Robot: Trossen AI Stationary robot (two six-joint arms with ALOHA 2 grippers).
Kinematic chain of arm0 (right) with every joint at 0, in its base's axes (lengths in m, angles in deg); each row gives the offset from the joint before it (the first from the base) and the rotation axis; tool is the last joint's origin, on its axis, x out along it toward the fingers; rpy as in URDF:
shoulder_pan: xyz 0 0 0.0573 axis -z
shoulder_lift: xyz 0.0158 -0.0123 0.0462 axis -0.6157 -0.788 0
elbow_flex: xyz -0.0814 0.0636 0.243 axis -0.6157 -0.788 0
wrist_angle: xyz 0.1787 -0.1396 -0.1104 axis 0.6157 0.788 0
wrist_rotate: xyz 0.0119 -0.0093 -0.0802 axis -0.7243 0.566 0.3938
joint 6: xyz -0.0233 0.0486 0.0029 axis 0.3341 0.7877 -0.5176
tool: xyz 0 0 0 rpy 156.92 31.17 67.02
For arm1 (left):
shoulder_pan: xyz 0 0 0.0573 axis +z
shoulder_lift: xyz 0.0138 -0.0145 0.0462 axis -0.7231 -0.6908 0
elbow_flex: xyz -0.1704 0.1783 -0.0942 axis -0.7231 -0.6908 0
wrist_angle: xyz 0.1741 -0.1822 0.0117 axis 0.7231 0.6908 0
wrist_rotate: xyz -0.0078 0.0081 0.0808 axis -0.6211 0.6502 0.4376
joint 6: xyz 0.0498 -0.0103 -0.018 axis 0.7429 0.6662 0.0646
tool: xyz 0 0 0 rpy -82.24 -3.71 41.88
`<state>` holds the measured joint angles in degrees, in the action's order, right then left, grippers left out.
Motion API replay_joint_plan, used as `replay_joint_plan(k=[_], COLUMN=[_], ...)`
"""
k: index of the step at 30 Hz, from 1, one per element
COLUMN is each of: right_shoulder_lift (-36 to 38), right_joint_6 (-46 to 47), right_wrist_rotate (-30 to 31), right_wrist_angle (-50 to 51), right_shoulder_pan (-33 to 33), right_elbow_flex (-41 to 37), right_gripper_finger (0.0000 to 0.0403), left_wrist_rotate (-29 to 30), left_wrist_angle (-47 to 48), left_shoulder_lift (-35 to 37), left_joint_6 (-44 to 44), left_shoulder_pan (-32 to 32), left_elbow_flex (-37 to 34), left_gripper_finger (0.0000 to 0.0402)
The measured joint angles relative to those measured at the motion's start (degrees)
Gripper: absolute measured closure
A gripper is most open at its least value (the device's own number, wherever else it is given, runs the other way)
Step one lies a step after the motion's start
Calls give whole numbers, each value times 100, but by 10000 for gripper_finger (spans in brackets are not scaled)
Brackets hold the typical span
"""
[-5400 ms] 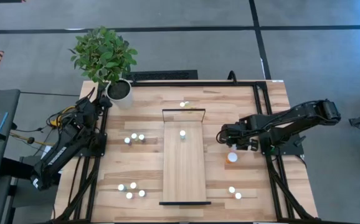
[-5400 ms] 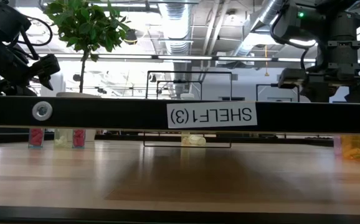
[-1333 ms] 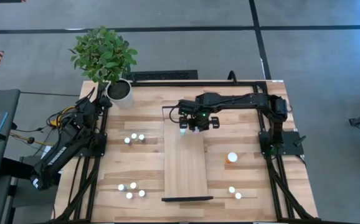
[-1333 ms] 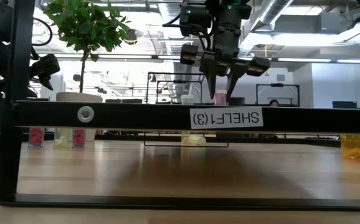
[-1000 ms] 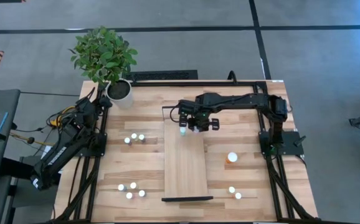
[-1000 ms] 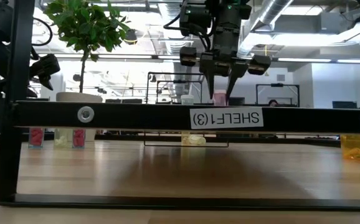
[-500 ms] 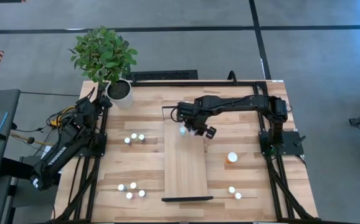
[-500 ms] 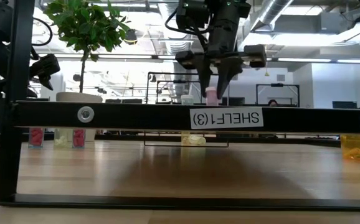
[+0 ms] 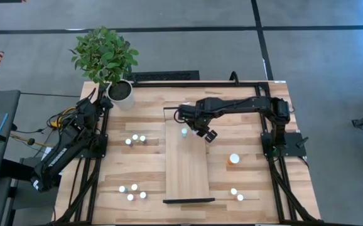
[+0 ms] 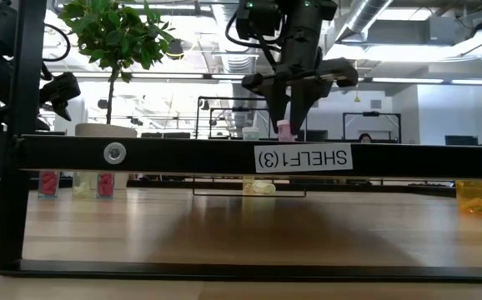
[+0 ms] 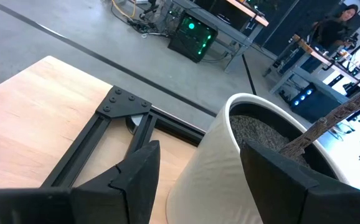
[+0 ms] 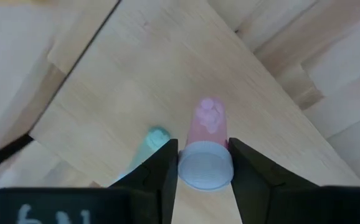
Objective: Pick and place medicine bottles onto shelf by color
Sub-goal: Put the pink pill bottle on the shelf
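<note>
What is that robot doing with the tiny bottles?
It is sorting bottles onto the shelf. The right end effector is over the shelf's far end, its fingers on either side of a pink bottle with a white cap. A teal bottle stands right by it. More bottles wait on the table. The left end effector waits open by the plant pot.

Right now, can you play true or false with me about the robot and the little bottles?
1. The right hand is around a pink bottle with a white cap. True.
2. That bottle is over the long wooden shelf. True.
3. The left hand is holding a bottle. False: it waits by the white plant pot, holding nothing.
4. The orange bottle stands on the shelf. False: it stands on the table, beside the shelf.
</note>
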<state>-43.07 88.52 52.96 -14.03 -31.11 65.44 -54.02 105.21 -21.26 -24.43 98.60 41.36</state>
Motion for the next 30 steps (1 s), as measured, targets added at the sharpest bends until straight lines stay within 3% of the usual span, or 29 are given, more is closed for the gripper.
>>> replay_joint_plan(k=[7, 30], right_shoulder_lift=[0, 0], right_joint_6=[689, 866], right_wrist_rotate=[7, 149], right_wrist_angle=[-56, -270], right_shoulder_pan=[-3, 63], right_elbow_flex=[0, -11], right_gripper_finger=[267, 265], left_wrist_rotate=[0, -2], left_wrist_angle=[0, 0], left_shoulder_lift=[0, 0], left_joint_6=[0, 0], left_shoulder_pan=[2, 0], left_elbow_flex=[-2, -2], left_gripper_finger=[191, 191])
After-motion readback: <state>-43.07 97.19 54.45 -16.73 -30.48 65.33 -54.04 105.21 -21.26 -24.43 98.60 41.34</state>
